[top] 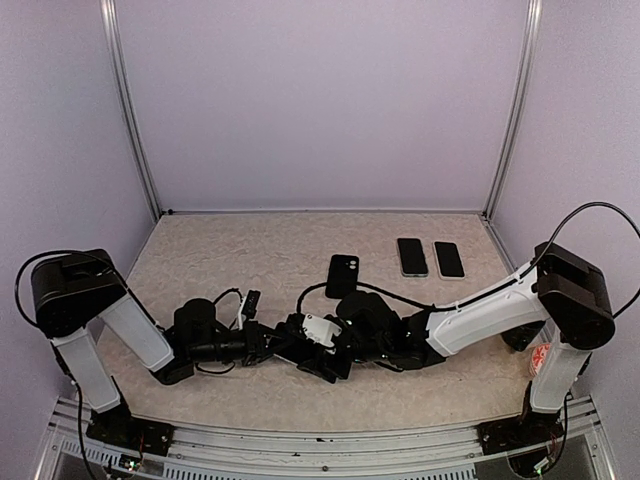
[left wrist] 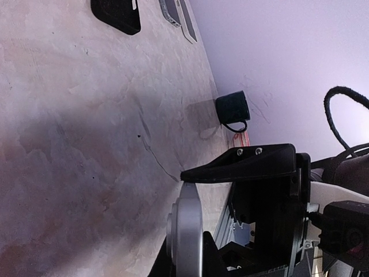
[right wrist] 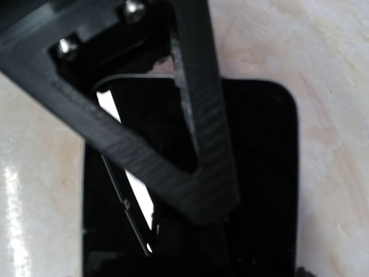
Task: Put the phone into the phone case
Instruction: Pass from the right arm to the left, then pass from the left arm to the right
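The phone (top: 320,330), seen from above, is the black piece near the front edge of the desk (top: 250,250), right where the two arms meet. It sits at the tip of the left gripper (top: 296,348), with the right gripper (top: 345,352) just beside it on the other side. Farther back the phone (top: 342,275) case lies flat by itself. A pair of phones (top: 411,257) lies side by side towards the right rear, well apart from the case. From the left wrist the phone shows edge-on as a pale strip with a rounded end, rising from the bottom middle of the view. The left gripper is clenched on the phone. A black finger (left wrist: 242,164) with two screw heads reaches in just above the strip's end. The desk runs up the left side of that view, with the phone case (left wrist: 118,14) at the top. From the right wrist a black finger (right wrist: 207,144) crosses in front of a black phone (right wrist: 265,173) held above the desk by the left gripper, and a pale sliver (right wrist: 141,202) shows beside the finger. Whether the right gripper is released or grasping anything I cannot tell.
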Action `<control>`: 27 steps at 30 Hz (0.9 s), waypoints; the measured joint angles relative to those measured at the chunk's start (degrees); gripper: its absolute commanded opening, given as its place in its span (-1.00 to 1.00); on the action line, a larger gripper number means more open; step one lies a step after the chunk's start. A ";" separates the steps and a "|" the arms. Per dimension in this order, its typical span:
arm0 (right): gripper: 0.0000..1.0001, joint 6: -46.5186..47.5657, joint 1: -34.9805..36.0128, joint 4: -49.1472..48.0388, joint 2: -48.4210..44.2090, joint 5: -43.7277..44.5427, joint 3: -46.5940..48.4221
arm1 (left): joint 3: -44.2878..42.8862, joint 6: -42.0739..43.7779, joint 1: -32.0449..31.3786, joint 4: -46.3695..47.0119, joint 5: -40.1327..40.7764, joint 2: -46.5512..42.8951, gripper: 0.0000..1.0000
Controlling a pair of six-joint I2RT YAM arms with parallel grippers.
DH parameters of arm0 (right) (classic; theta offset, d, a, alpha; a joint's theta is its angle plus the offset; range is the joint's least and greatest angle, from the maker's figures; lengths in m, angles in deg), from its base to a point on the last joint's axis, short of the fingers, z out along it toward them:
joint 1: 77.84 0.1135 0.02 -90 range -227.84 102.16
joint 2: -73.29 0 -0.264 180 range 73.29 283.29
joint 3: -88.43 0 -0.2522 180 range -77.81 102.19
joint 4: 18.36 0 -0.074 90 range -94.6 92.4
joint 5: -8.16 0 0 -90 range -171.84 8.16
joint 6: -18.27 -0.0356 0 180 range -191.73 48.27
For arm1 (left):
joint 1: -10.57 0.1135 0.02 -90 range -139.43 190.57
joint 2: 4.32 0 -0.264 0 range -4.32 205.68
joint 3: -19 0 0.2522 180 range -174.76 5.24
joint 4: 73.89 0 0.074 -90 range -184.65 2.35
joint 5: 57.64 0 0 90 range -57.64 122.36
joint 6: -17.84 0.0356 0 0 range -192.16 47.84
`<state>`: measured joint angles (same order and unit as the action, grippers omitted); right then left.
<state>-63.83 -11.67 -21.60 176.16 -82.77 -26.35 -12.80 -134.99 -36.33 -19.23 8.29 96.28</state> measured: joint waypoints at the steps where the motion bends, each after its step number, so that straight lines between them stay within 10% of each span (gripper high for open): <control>1: 0.08 0.02 0.02 0.02 0.00 0.13 -0.04 | 0.00 -0.17 -0.02 0.55 -0.11 0.39 -1.00; 10: 0.96 -0.24 0.02 -0.66 -1.09 1.25 -1.01 | 0.02 -0.79 -0.02 3.23 -0.98 1.51 -1.00; 27: 0.99 -14.21 -13.35 -5.73 -22.27 -10.45 -9.29 | 0.00 1.42 -0.59 5.27 -2.62 -1.64 -1.00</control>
<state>-78.04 -25.02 -27.32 153.89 -93.22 -35.64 -12.80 -133.57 -36.92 -13.96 5.66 94.64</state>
